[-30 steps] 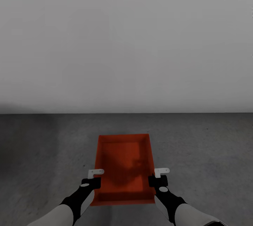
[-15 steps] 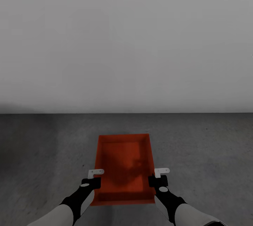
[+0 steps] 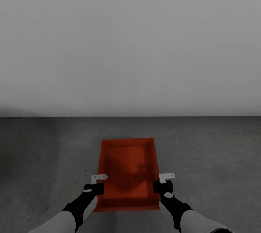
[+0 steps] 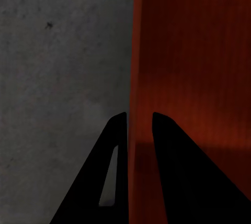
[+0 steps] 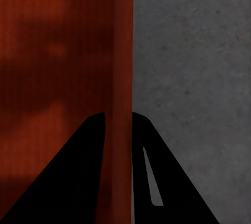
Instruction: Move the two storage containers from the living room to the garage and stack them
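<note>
One red-orange storage container [image 3: 127,167] lies lengthwise in front of me over the dark grey concrete floor [image 3: 43,160] of the garage. My left gripper [image 3: 97,185] is shut on its left side wall and my right gripper [image 3: 164,183] is shut on its right side wall, both near the end closest to me. In the left wrist view the black fingers [image 4: 117,145] straddle the thin red wall [image 4: 140,67]. The right wrist view shows the same grip, fingers [image 5: 94,145] on either side of the wall [image 5: 121,51]. I cannot tell whether the container touches the floor.
A plain white-grey wall [image 3: 130,44] rises beyond the container, meeting the floor a short way ahead. Bare concrete [image 5: 193,51] spreads to both sides of the container [image 4: 63,51].
</note>
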Tool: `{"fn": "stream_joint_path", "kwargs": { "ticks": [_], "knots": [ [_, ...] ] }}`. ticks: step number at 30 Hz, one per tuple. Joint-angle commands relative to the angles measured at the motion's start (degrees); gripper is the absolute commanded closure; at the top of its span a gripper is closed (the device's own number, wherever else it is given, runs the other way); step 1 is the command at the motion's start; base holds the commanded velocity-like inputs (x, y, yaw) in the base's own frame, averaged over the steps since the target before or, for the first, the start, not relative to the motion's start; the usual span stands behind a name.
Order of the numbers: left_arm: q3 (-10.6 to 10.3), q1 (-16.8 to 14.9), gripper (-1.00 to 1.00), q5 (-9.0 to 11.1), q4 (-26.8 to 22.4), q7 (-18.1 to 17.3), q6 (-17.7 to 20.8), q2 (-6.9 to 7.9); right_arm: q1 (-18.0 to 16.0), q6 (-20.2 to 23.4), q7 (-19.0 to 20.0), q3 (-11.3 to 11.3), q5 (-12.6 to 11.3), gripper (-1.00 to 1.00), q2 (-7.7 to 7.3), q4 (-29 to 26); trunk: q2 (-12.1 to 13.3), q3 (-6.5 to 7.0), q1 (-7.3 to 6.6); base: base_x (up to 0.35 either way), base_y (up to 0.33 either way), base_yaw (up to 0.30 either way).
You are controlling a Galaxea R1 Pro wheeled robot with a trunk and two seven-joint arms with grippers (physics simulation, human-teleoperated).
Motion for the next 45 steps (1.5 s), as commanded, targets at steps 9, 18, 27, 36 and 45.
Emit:
{"fn": "stream_joint_path", "kwargs": {
  "ticks": [9, 18, 27, 36, 45],
  "knots": [
    [0.54, -0.03, 1.00, -0.15, -0.31, 0.44, 0.07, -0.10, -0.02, -0.12, -0.04, -1.26, -1.33, 1.00, 0.75, 0.20, -0.02, -0.03, 0.00, 0.000, 0.000, 0.000],
    [0.53, -0.03, 1.00, -0.14, -0.32, 0.44, 0.10, -0.11, -0.02, -0.12, -0.04, -1.26, -1.33, 1.00, 0.75, 0.20, -2.43, -1.11, 1.32, 0.000, 0.000, 0.000],
    [0.52, -0.03, 1.00, -0.14, -0.36, 0.44, 0.06, -0.11, -0.02, -0.12, -0.04, -1.26, -1.33, 1.00, 0.75, 0.20, -4.03, -1.83, 2.20, 0.000, 0.000, 0.000],
    [0.54, -0.03, 1.00, -0.14, -0.36, 0.44, 0.06, -0.11, -0.02, -0.12, -0.04, -1.26, -1.33, 1.00, 0.75, 0.20, -4.03, -1.83, 2.20, 0.000, 0.000, 0.000],
    [0.54, -0.03, 1.00, -0.14, -0.36, 0.44, 0.05, -0.07, -0.02, -0.12, -0.04, -1.26, -1.33, 1.00, 0.75, 0.20, -4.03, -1.83, 2.20, 0.000, 0.000, 0.000]
  ]
}}
